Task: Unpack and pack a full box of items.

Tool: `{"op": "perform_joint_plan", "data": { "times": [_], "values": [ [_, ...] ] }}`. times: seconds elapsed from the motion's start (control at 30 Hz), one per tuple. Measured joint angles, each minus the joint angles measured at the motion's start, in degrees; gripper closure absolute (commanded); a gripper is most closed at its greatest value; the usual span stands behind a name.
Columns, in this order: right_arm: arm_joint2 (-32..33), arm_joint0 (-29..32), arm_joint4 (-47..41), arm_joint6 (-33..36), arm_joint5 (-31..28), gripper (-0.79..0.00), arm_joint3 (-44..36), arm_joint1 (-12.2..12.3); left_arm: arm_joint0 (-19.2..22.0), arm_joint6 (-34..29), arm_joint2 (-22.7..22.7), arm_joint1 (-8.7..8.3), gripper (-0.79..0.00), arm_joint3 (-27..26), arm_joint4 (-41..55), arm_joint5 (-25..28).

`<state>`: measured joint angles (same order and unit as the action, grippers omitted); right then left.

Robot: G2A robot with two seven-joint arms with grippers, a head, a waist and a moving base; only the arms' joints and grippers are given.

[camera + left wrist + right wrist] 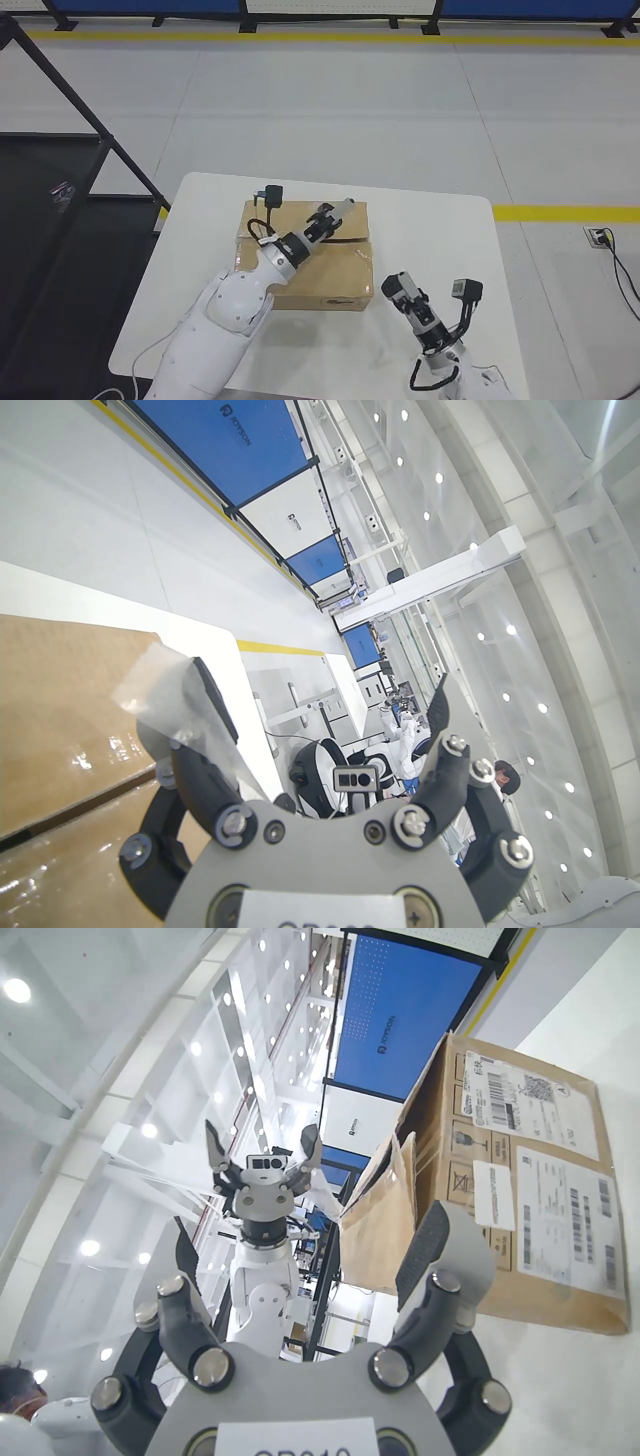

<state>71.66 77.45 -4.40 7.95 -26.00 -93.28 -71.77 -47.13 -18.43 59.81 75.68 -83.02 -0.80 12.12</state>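
Note:
A brown cardboard box [320, 275] lies on the white table [430, 220], its top taped and glossy [60, 700]. In the right wrist view its labelled side [530, 1168] faces me and a flap [385, 1208] stands loose at one corner. My left gripper [338, 212] hovers over the box's far edge, open [320, 672] with nothing between its fingers; a scrap of clear tape [160, 685] clings to one finger. The right wrist view shows it raised and open [262, 1133]. My right gripper [402, 288] hovers open [310, 1228] over the table, right of the box, holding nothing.
Bare table surface lies right of and behind the box. A black metal frame [60, 90] stands off the table's left side. A yellow line [570, 212] runs across the floor beyond the table.

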Motion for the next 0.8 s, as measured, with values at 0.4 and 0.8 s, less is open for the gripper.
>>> {"op": "perform_joint_plan", "data": {
  "times": [0.4, 0.8],
  "values": [
    [0.1, 0.1, 0.1, 0.0, -0.7, -0.785, -0.1, 0.0, -0.2, 0.0, 0.0, 0.04, -0.785, 0.2, -0.5, 0.1],
    [0.1, 0.1, 0.1, 0.0, -0.7, -0.785, -0.1, 0.0, -0.2, 0.0, 0.0, 0.04, -0.785, 0.2, -0.5, 0.1]
  ]
}}
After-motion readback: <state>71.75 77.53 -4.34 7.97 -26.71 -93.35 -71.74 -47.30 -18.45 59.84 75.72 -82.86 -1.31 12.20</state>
